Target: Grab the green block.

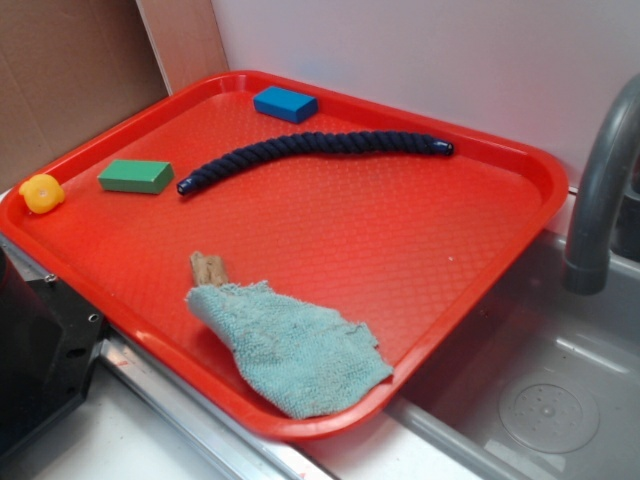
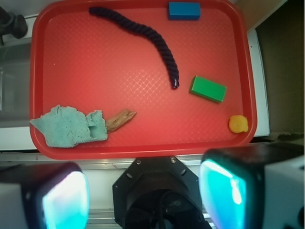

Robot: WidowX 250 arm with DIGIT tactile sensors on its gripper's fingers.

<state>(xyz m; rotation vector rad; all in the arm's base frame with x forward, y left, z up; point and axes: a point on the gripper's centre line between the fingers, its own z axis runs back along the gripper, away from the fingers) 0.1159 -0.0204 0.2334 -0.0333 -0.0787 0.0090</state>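
We judge nothing done yet: our end effector [image 2: 155, 191] hangs spread wide and empty, well above the small flat solid-green block [image 2: 208, 88] lying untouched on the red plastic tray [image 2: 40, 62].

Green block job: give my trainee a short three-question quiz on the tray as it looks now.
1. True or false: the green block touches the dark rope.
2. Which lies nearest the green block? A) blue block B) yellow toy C) teal cloth
3. In the wrist view, are the gripper jaws open or shut?

Key:
1. False; a gap of bare red tray separates them.
2. B.
3. Open, wide apart, at the tray's near edge and holding nothing.
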